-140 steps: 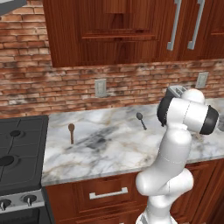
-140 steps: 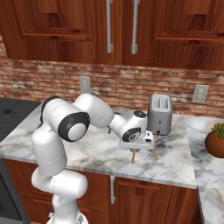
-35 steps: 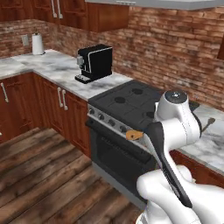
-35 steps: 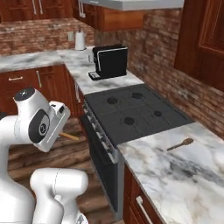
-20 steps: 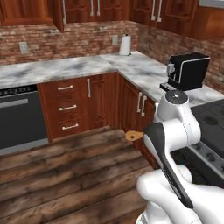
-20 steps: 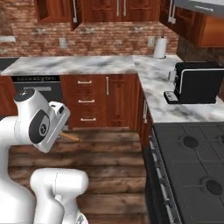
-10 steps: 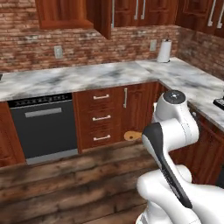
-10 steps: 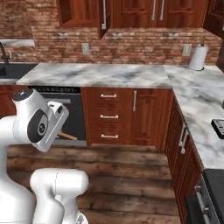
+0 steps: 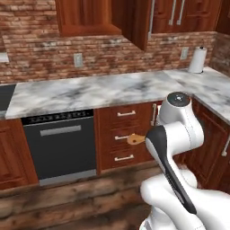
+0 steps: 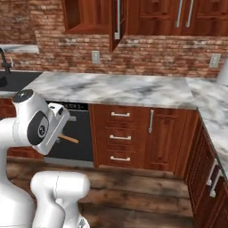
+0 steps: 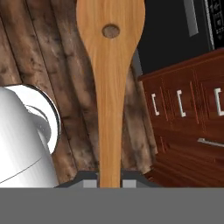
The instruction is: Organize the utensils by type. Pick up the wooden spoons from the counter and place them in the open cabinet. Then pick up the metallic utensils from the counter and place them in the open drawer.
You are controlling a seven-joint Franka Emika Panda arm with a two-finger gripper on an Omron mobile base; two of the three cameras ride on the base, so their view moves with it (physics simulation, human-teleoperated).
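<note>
While the arm is folding close against its base, the gripper [image 11: 109, 183] is clamping its jaws on the handle of 1 pale wooden spoon [image 11: 110, 83], so the bowl is sticking out ahead of the hand over the plank floor [image 11: 52, 52]. Tucked low like this, the spoon is probably riding safely toward the open cabinet [image 9: 92, 18] above the counter [image 9: 103, 92], well apart from it for now.
</note>
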